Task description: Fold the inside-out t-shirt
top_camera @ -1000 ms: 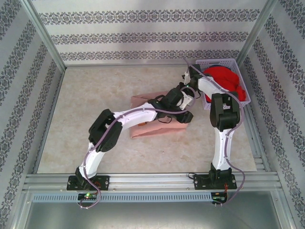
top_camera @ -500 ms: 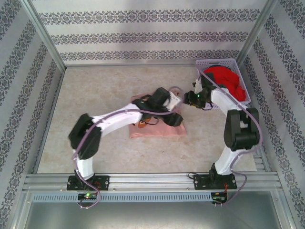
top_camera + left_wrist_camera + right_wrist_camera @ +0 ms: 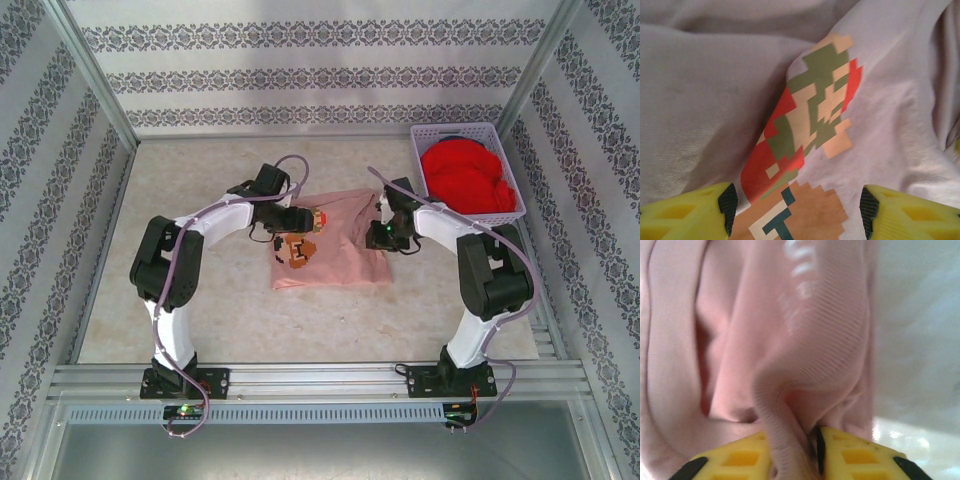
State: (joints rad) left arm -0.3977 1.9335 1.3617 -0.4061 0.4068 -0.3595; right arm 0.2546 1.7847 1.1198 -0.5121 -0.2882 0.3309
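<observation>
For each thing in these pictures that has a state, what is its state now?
t-shirt: lying as a rough folded rectangle, print showing near its left end.
left gripper: open, over the print, holding nothing.
right gripper: shut on a ribbed fold of the t-shirt.
basket: upright, holding the red garment.
red garment: bunched up inside the basket.

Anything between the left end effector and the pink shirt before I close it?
Nothing visible. The left end effector hangs open directly over the t-shirt, with its print between the fingers. The right end effector is pinched on a ribbed edge of the cloth.
</observation>
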